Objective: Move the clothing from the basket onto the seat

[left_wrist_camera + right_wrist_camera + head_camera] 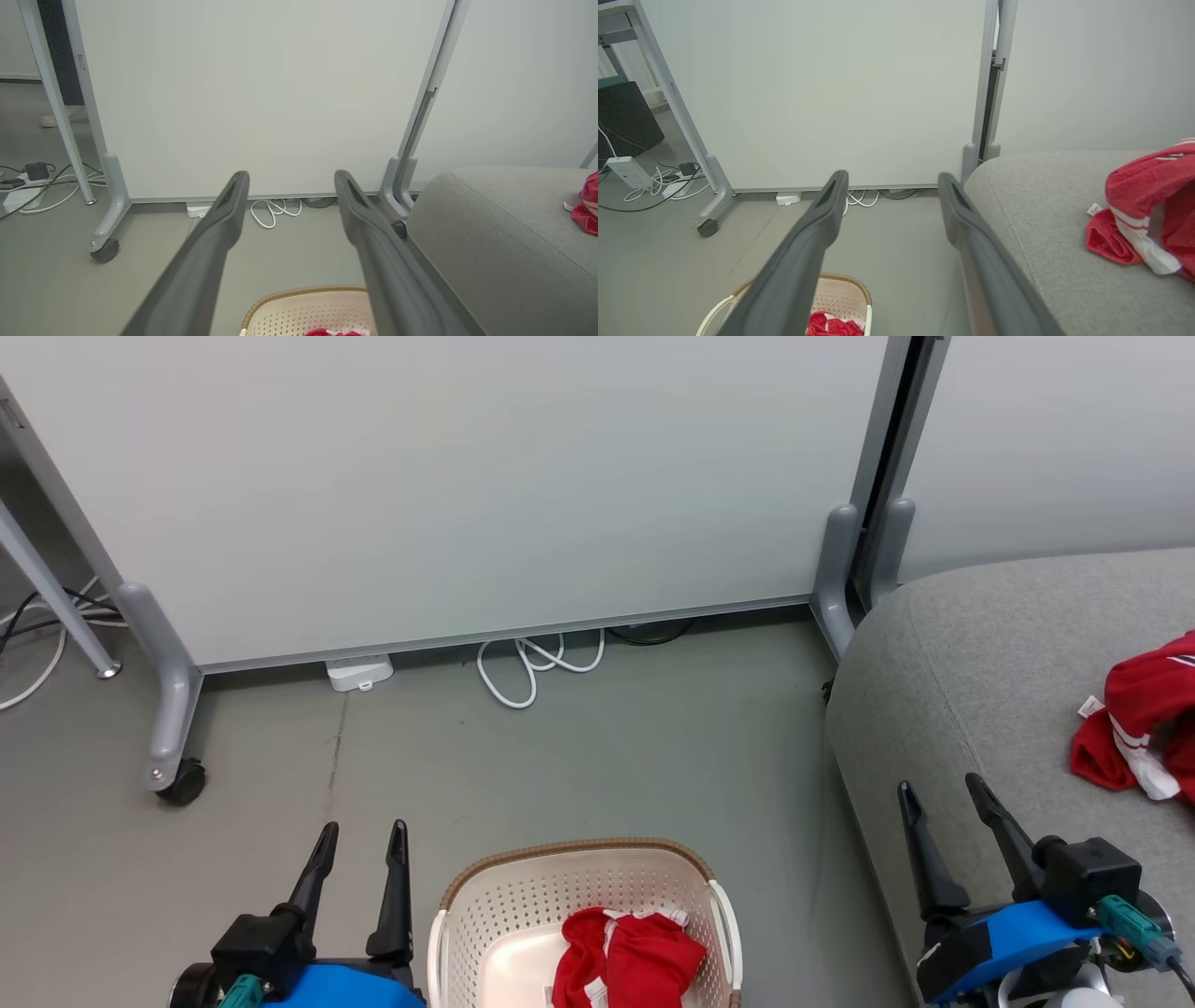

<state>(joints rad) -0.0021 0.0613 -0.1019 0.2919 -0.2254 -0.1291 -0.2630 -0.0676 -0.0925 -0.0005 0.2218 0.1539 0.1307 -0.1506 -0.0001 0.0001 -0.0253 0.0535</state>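
1. Here, the basket (504,905) is of cream plastic with many small holes in its walls, a brown woven-look rim and white handles. It stands on the smooth grey floor (607,756), and the bottom edge of the head view cuts it off.
2. The seat (980,644) is covered in grey woven cloth, with a rounded edge and one seam line. It is to the right of the basket and runs out of the picture.
3. One red garment (625,961) lies crumpled inside the basket. It is soft, with white trim, and its lower part is cut off.
4. The other red garment (1144,709) lies bunched on the seat, well apart from the basket, with white stripes and a small white label. The right edge cuts it, so its full shape is hard to tell.
5. The left gripper (364,828) is just left of the basket, its two dark fingers apart and holding nothing.
6. The right gripper (938,784) is at the front edge of the seat, its fingers also apart and empty.
7. Behind stands a pale, smooth panel (467,476) on grey legs with a wheel (182,784). A white cable (537,663) is looped under it.
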